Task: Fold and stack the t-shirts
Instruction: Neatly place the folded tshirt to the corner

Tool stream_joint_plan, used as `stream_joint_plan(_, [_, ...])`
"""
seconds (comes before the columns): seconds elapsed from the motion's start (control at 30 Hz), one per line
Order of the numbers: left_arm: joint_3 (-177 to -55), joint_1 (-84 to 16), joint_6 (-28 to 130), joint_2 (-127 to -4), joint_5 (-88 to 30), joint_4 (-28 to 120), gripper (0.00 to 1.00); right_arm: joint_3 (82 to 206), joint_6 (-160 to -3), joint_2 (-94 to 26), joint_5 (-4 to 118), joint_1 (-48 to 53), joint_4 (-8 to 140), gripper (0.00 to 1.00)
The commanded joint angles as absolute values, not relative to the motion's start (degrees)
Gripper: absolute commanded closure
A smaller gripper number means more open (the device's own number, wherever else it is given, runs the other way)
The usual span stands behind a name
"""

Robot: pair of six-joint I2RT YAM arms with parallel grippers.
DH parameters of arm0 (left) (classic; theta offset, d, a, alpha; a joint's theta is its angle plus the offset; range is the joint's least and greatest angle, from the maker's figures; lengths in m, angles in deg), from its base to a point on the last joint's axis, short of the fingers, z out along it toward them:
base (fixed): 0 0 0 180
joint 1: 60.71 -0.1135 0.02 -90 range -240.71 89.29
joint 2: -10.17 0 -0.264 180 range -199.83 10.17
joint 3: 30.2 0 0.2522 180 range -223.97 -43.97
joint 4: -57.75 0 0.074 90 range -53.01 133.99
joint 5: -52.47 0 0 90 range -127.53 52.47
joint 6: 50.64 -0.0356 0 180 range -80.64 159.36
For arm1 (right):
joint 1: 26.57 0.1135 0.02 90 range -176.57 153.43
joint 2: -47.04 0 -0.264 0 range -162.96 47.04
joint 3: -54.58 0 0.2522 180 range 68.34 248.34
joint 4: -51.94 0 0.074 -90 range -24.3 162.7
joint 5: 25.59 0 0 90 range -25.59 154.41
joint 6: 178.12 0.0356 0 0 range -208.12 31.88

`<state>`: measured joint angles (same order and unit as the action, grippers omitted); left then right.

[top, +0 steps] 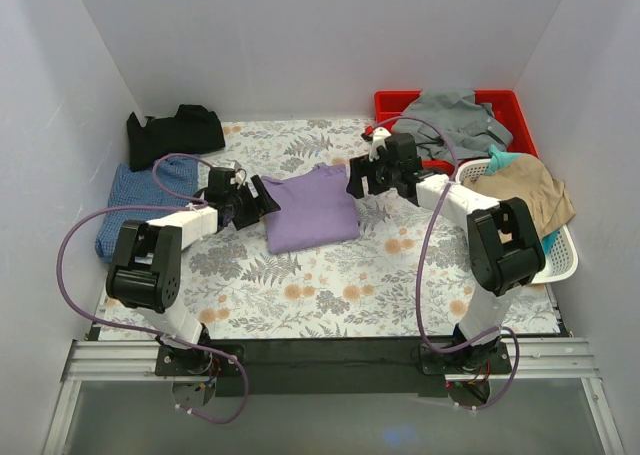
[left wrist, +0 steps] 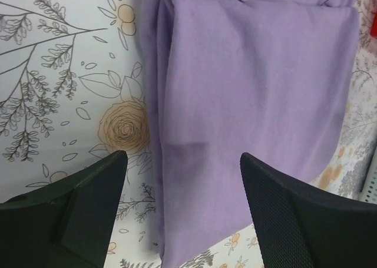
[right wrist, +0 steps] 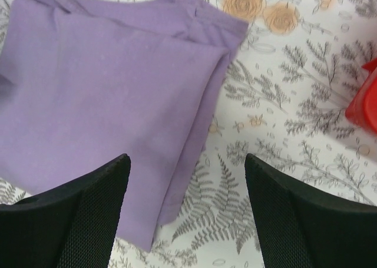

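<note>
Lilac shirt (top: 312,210): folded to a rectangle, lying mid-table. Left gripper (top: 267,201) at its left edge and right gripper (top: 357,180) at its right edge, both spread wide and empty. Step judged: fold done, stacking due; next calls for pinching the bundle's edges and carrying it, probably to the blue shirt (top: 135,200) at left.

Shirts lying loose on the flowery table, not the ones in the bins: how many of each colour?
lilac-purple shirt: 1
black shirt: 1
blue shirt: 1
Total: 3
</note>
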<state>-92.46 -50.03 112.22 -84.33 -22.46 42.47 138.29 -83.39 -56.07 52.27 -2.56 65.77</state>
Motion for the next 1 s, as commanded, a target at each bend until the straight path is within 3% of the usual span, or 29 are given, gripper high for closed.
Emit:
stream_joint_plan(0.0, [-92.4,-49.99,113.1,-83.6,-19.25,43.29,0.23,135.06,-82.76,-52.37,52.11,-2.66,67.09,0.16])
stream_joint_plan(0.33, [-94.06,-49.9,115.91,-96.6,-2.14,51.19,0.17,131.01,-82.23,-51.22,51.14,-2.66,67.37,0.16])
stream_joint_plan(0.5, [-94.5,-48.67,121.44,-103.9,8.15,62.78,0.2,130.66,-82.32,-51.49,51.67,-2.66,67.46,0.16])
stream_joint_plan(0.53, [-94.94,-47.97,123.19,-105.13,9.13,63.76,0.24,130.66,-82.41,-51.57,51.67,-2.66,67.46,0.16])
stream_joint_plan(0.57, [-95.29,-47.71,124.25,-107.58,10.97,66.9,0.45,130.66,-82.32,-51.66,51.58,-2.66,67.46,0.16])
stream_joint_plan(0.6, [-95.47,-47.44,125.66,-108.65,12.03,69.28,0.55,130.57,-82.32,-51.92,51.67,-2.66,67.46,0.16])
stream_joint_plan(0.67, [-95.99,-47.44,132.15,-111.02,14.4,78.64,0.89,130.48,-82.32,-52.19,51.4,-2.66,67.46,0.16])
stream_joint_plan(0.7, [-98.96,-47.44,133.91,-113.47,15.98,80.88,0.97,130.22,-82.15,-52.36,51.23,-2.66,67.46,0.16])
stream_joint_plan(0.83, [-111.24,-47.44,136.04,-119.73,18.72,81.61,1.0,129.17,-81.88,-52.89,50.7,-2.66,67.46,0.18])
stream_joint_plan(0.97, [-127.08,-48.67,132.89,-122.9,19.68,71.28,1.0,127.67,-82.06,-51.75,51.75,-2.66,67.46,0.18])
